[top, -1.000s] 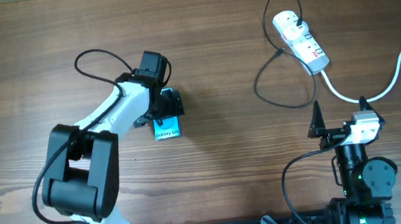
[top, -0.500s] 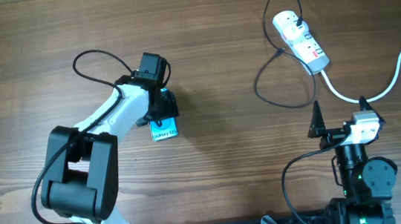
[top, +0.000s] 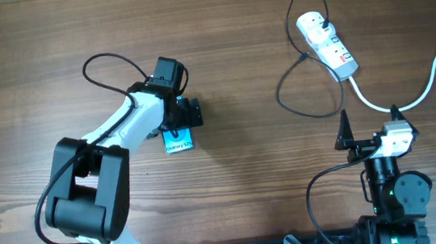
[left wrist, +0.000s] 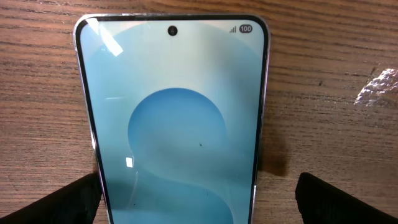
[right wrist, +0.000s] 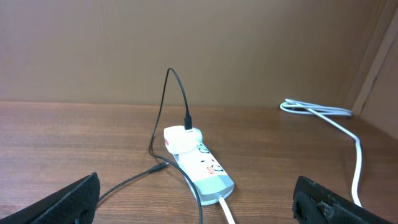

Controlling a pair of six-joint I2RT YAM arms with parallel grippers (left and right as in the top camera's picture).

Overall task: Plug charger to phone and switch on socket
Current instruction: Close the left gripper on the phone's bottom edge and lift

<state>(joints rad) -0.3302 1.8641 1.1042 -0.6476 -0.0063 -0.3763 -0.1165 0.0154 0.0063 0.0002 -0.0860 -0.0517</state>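
Observation:
The phone (top: 178, 142) lies flat on the table with its cyan screen up, and it fills the left wrist view (left wrist: 174, 112). My left gripper (top: 183, 114) is open right over the phone's far end. Its fingers (left wrist: 199, 199) sit on either side of the phone, the right finger clearly apart from it. The white socket (top: 328, 45) lies at the far right and also shows in the right wrist view (right wrist: 202, 167). The charger's white plug block (right wrist: 183, 138) sits in the socket. Its black cable loops to a loose connector tip (top: 302, 59) on the table. My right gripper (top: 368, 125) is open and empty, well short of the socket.
The socket's thick white cord (top: 432, 75) runs past my right arm to the far right edge. The left arm's own black cable (top: 102, 65) loops behind it. Bare wooden table lies between the phone and the socket.
My left gripper has opened a little over the phone, and the phone has slid slightly to the left. The right arm has not moved.

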